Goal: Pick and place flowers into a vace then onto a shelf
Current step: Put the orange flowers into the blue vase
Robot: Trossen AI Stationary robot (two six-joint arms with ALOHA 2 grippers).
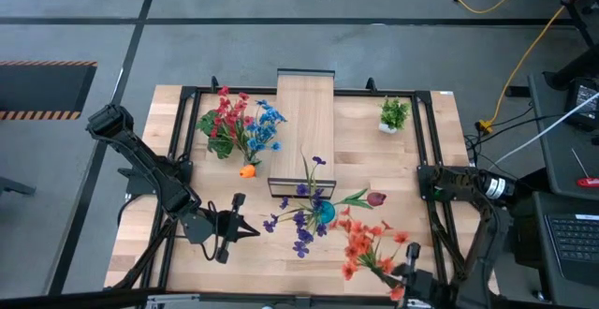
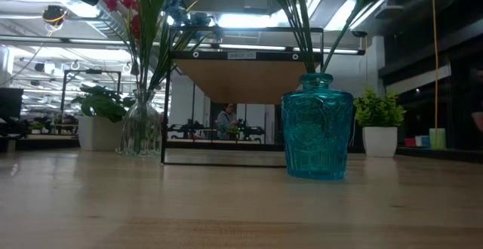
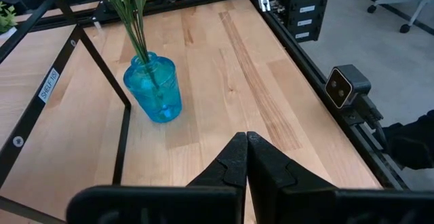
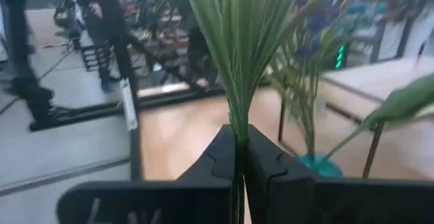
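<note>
Nearest to us the right gripper (image 4: 239, 157) is closed on the orange flowers (image 1: 363, 243), holding them by the green stems at the near right of the table (image 1: 412, 187). To their left we see the blue vase (image 1: 324, 212) with purple flowers (image 1: 301, 217), just near the shelf (image 1: 304, 126). The left gripper (image 1: 255, 231) hovers closed and empty, left of the vase.

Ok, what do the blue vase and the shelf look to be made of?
The blue vase looks like clear turquoise glass with a pressed relief pattern: light passes through and stems show inside; moulded plastic can't be ruled out. The shelf has a pale wood board with visible grain, matte, on a thin black frame, probably painted metal.
</note>
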